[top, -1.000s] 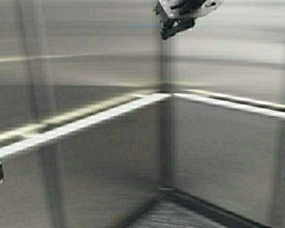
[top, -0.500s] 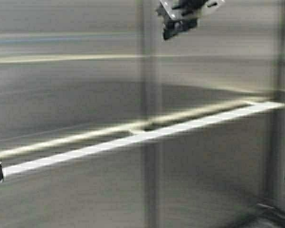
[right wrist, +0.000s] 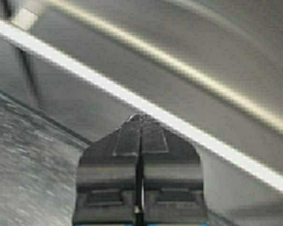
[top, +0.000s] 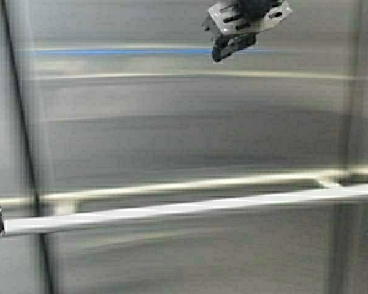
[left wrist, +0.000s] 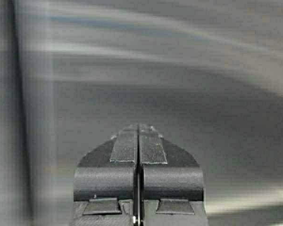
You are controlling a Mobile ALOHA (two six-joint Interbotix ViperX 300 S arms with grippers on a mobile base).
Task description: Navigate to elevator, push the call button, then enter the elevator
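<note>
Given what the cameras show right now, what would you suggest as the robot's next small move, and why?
Probably stop the base and hold still. The high view is filled by the elevator's steel wall panel with the handrail straight across it, so the robot seems to be inside the cab. The left gripper and right gripper are both shut, holding nothing.

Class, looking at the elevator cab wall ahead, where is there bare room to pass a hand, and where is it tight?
Free: the steel wall panel between the raised claw above and the handrail below. Tight: the narrow gap between handrail and wall. The left claw and right claw are both shut.
</note>
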